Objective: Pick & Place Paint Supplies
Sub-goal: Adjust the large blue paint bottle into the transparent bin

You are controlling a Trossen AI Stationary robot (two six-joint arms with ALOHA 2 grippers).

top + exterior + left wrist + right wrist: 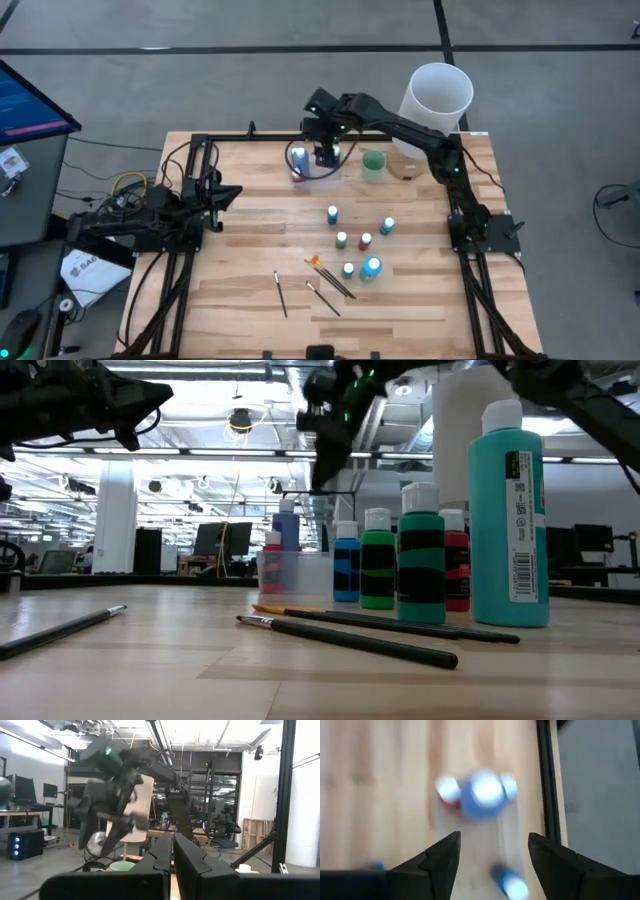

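Several small paint bottles stand on their bases mid-table, among them a blue one (332,213), a red one (365,241) and a large teal one (508,510). Thin dark brushes (281,293) and an orange-bristled one (312,262) lie flat near the front. A clear tub (312,168) at the far centre holds a blue bottle (485,790), a red one (447,794) and a small blue bottle standing upright. My right gripper (492,852) hangs open above the tub, pointing steeply down, with nothing between its fingers. My left gripper (228,194) rests shut at the table's left.
A pale green cup (373,163) stands just right of the tub, and a tall white cylinder (437,95) rises at the far right corner. A black frame rail (250,135) runs along the table's far edge. Bare wood lies between the left arm and the bottles.
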